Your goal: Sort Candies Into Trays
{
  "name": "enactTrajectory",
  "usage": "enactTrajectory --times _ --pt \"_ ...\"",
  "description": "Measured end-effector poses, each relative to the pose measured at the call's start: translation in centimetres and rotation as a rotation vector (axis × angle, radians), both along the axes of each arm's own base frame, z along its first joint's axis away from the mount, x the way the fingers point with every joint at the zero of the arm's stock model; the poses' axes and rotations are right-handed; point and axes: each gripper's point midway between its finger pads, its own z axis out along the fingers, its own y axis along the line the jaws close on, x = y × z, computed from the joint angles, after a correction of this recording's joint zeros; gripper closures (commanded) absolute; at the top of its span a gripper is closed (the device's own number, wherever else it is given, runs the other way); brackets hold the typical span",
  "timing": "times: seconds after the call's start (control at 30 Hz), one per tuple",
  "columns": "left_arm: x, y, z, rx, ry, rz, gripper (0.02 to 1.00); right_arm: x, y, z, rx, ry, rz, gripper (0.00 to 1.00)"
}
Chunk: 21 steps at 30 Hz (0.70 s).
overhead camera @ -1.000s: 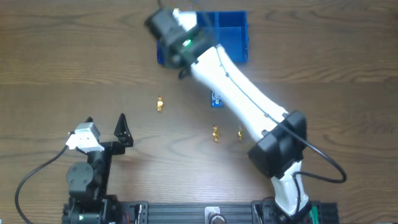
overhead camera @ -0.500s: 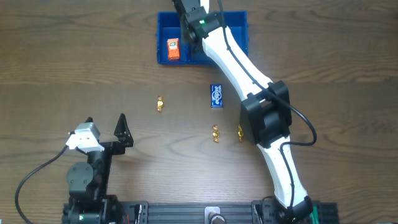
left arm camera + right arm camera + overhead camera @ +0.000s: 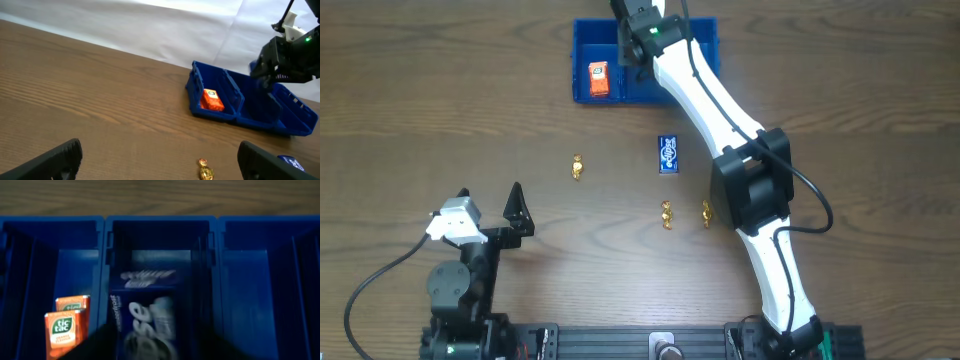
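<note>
A blue tray (image 3: 702,62) with three compartments stands at the table's far edge. An orange candy box (image 3: 599,80) lies in its left compartment. My right gripper (image 3: 638,28) hangs over the middle compartment. In the right wrist view a blurred blue packet (image 3: 147,322) sits between its dark fingers (image 3: 97,342), which stand slightly apart from the packet's sides, so the right gripper (image 3: 157,347) looks open. A second blue packet (image 3: 667,154) and three gold candies (image 3: 578,166) (image 3: 667,214) (image 3: 706,212) lie on the table. My left gripper (image 3: 490,212) rests open near its base.
The brown wooden table has bare room to the left and right of the candies. In the left wrist view the tray (image 3: 280,112) and the right arm's gripper (image 3: 280,55) show against a white backdrop behind the table's far edge.
The right arm swung from the tray's front left corner to above its middle compartment, uncovering the orange box. In the last half second it has hardly moved. The left arm stayed still.
</note>
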Motion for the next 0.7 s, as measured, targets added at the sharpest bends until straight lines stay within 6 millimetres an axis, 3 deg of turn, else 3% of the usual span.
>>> enactTrajectory --times 0.2,0.3,0.4,0.57,0.63,0.7 --pt "0.0 0.0 0.0 0.000 0.000 0.000 0.023 -0.1 0.0 -0.1 -0.002 0.005 0.002 0.240" --pt "0.0 0.0 0.0 0.000 0.000 0.000 0.020 -1.5 -0.7 -0.4 -0.030 0.063 0.004 0.213" --pt "0.0 0.0 0.0 0.000 0.000 0.000 0.020 -3.2 -1.4 0.6 -0.050 0.103 0.006 0.207" --pt "0.0 0.0 0.0 0.000 0.000 0.000 0.023 -8.8 -2.9 3.5 -0.064 0.141 0.019 0.205" --pt "0.0 0.0 0.0 0.000 0.000 0.000 0.020 -10.8 -3.0 3.0 -0.064 0.159 0.024 0.207" --pt "0.0 0.0 0.0 0.000 0.000 0.000 0.020 -12.7 -3.3 0.8 -0.067 0.209 0.029 0.207"
